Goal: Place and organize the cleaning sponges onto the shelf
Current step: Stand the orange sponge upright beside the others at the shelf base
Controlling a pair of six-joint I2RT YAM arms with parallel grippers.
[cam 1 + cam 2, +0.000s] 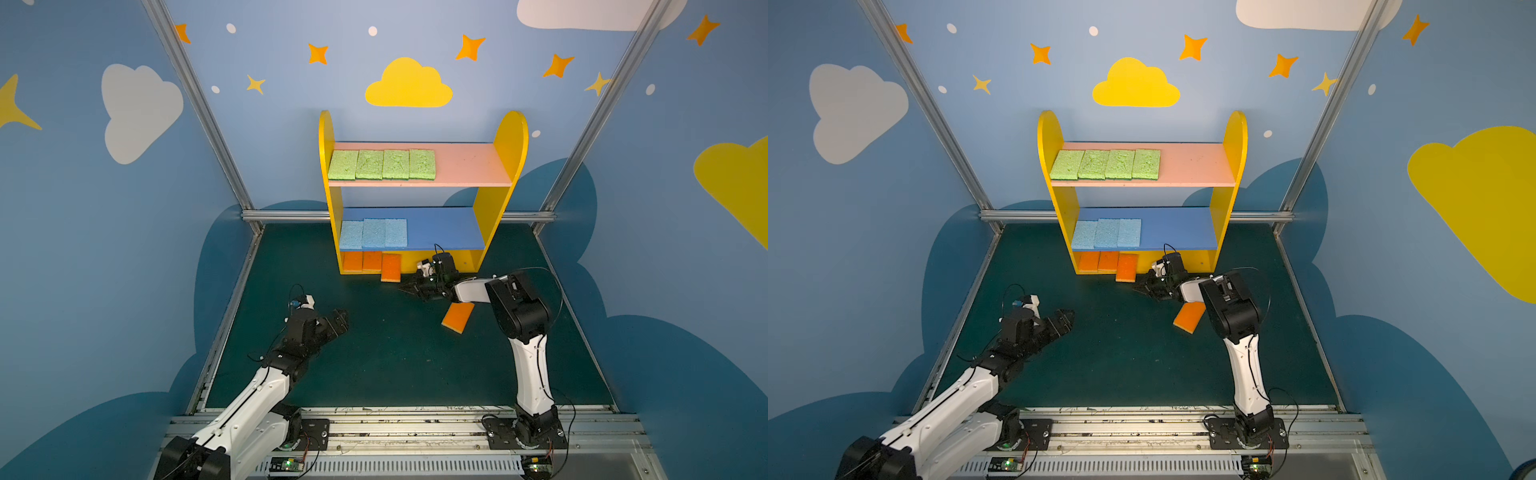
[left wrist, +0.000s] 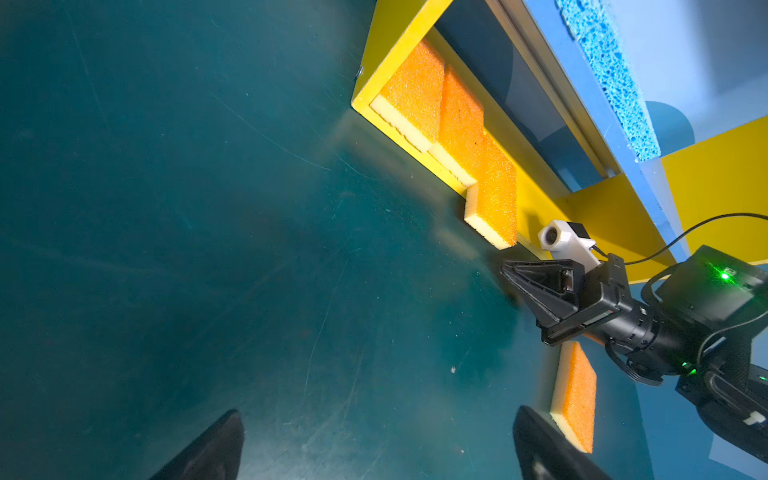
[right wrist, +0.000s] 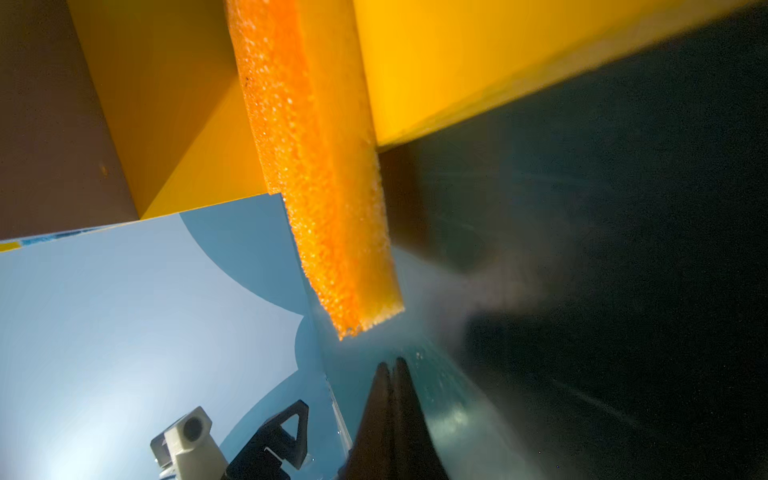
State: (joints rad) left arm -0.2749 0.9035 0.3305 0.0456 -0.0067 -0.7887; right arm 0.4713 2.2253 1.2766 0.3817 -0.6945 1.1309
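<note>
Right end effector (image 1: pixel 405 289) was pressed together, empty, centre frame, just short of the third orange sponge (image 1: pixel 391 268) overhanging the shelf (image 1: pixel 512 137) base. Left end effector (image 1: pixel 340 319) was spread, lower left. Green sponges (image 1: pixel 382 165), blue sponges (image 1: pixel 373 233) and two orange sponges (image 1: pixel 361 262) were shelved. Remaining, I'd say: seat that one; last orange sponge (image 1: pixel 457 318) lay on the table (image 1: pixel 395 365), right of centre.

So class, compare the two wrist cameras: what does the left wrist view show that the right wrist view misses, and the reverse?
Left wrist only: two tucked-in orange porous sponges on the shelf's yellow base, and a loose orange-and-yellow sponge on the dark green mat. Right wrist only: the left arm's white wrist camera. Both: the orange sponge overhanging that base, the mat, and the right gripper, jaws shut.
</note>
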